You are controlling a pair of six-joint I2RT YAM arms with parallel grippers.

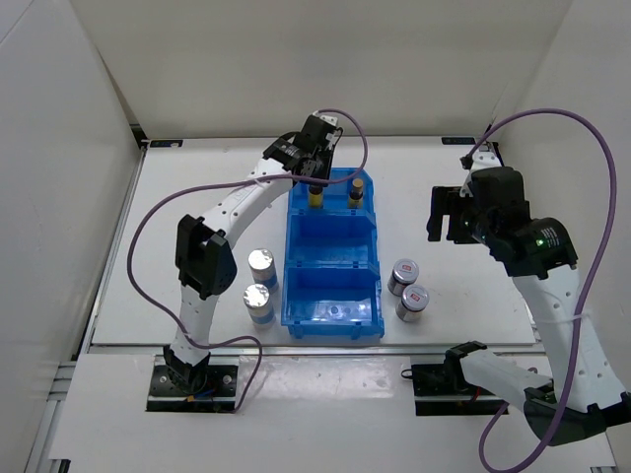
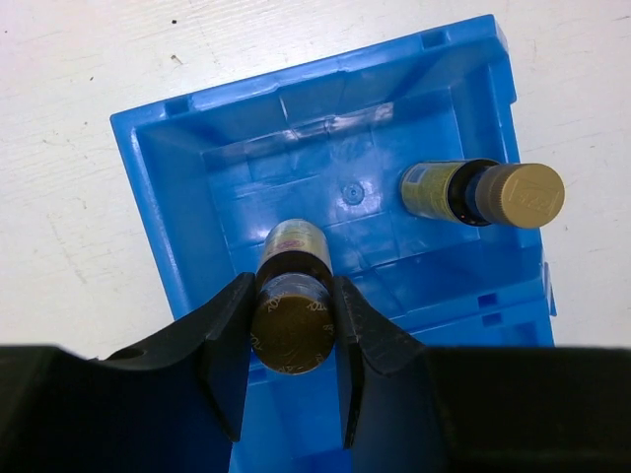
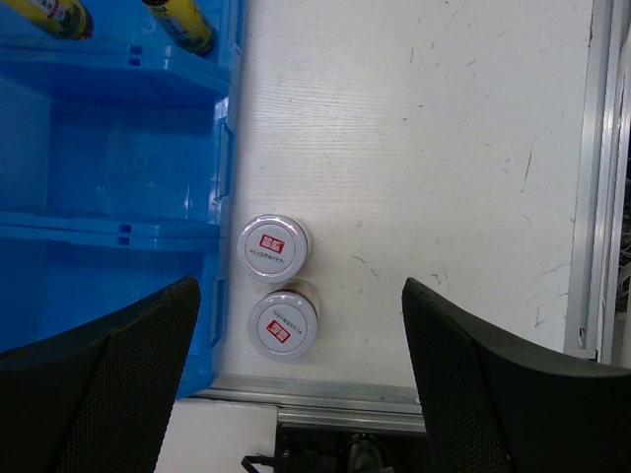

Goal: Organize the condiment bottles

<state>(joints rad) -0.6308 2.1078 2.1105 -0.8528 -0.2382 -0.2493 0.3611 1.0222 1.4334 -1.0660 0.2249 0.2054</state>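
Note:
My left gripper (image 1: pixel 314 180) hangs over the far compartment of the blue bin (image 1: pixel 292 251). In the left wrist view the gripper (image 2: pixel 293 296) is shut on the cap of an upright slim dark-brown bottle (image 2: pixel 292 335) with a yellow label. The second brown bottle (image 2: pixel 483 192) stands in the same compartment, to the right (image 1: pixel 355 195). Two white bottles with silver tops (image 1: pixel 261 263) (image 1: pixel 259 301) stand left of the bin. Two grey bottles with red-white top labels (image 3: pixel 273 247) (image 3: pixel 283 323) stand right of it. My right gripper (image 3: pixel 301 394) is wide open and empty, high above them (image 1: pixel 444 217).
The bin's middle (image 1: pixel 332 239) and near (image 1: pixel 332 296) compartments hold no bottles. The bin's right wall (image 3: pixel 225 158) runs close beside the grey bottles. The table's near metal edge (image 3: pixel 394 399) lies just below them. White enclosure walls surround the table.

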